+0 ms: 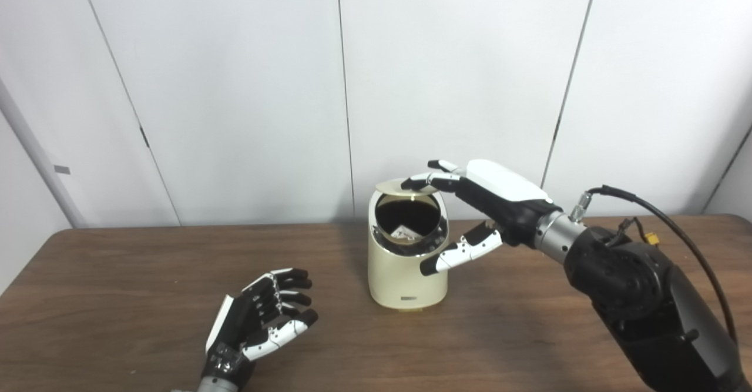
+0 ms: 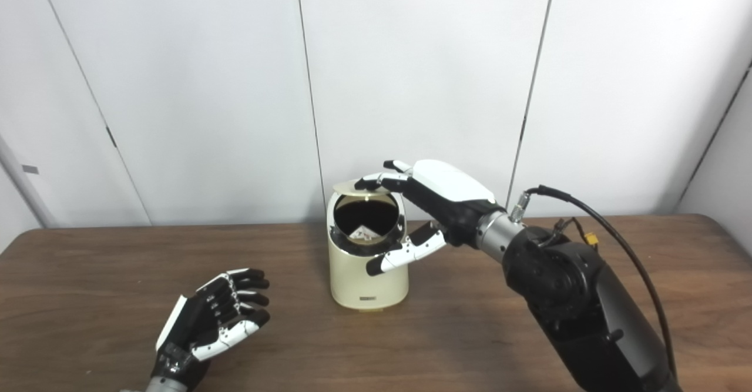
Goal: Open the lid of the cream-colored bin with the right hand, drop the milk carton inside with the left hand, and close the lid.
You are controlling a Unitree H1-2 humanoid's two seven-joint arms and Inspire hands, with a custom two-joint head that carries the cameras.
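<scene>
- The right hand (image 1: pixel 487 204) reaches in from the right, above and beside the top of the bin (image 1: pixel 407 262). Its fingers (image 1: pixel 426 179) are stretched out and rest on the edge of the raised lid (image 1: pixel 405 187); the thumb (image 1: pixel 461 252) hangs apart from them, in front of the bin's right side. The hand is spread, not clamped around anything.
- The lid is a thin cream disc, lifted above the back of the opening and seen almost edge-on, so the bin stands open.
- The bin is a cream-colored, rounded can with a dark shiny ring around its slanted mouth. It stands upright near the middle of the table (image 1: pixel 117 274).
- The milk carton (image 1: pixel 405 232) is inside the bin: a pale, pointed corner of it shows low in the dark opening.
- The left hand (image 1: pixel 261 315) lies low over the table, well to the left of the bin and nearer the camera. Its fingers are loosely curled and apart, holding nothing.
- The table is dark brown wood, and white wall panels (image 1: pixel 235 86) stand behind it.
</scene>
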